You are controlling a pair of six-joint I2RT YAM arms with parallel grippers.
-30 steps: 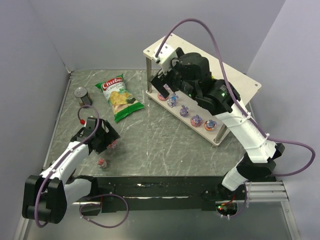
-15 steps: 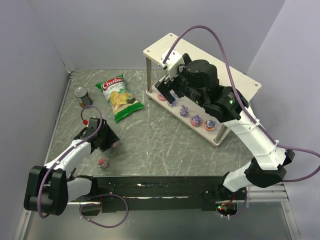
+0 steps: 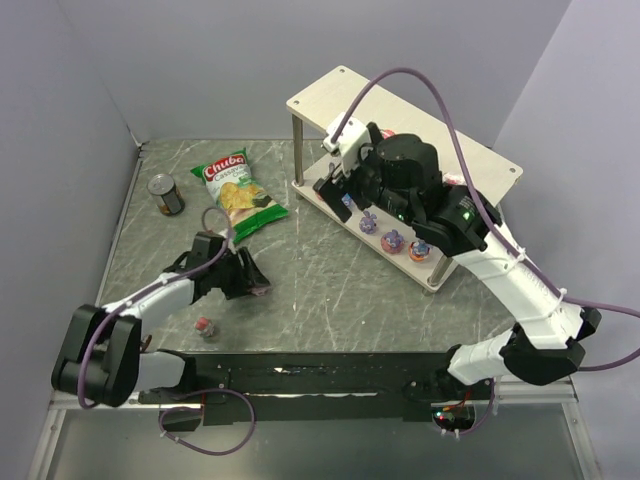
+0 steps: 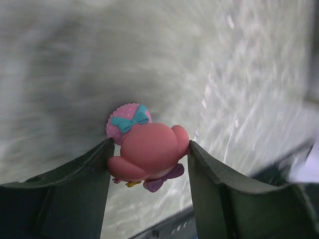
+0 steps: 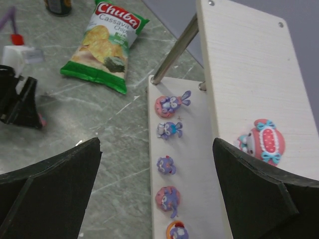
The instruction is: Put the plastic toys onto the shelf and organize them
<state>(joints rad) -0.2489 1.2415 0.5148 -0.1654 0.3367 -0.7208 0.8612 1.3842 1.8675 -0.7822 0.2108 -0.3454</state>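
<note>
BLURRED: table (image 4: 149, 50), left wrist view | CUT OFF: can (image 5: 59, 5) at top edge; near-end toy (image 5: 178, 232) at bottom edge | HIDDEN, top view: pink toy (image 4: 149, 152) mostly behind left gripper (image 3: 256, 286); shelf (image 3: 335, 95) lower board partly behind right arm (image 3: 500, 262)

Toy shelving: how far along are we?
Done: five toys in a row on the lower board of the shelf, three toys on the upper board. In hand: left gripper shut on a pink toy; right gripper open over the shelf. Left: shelve that one, then the loose toy on the table.
</note>
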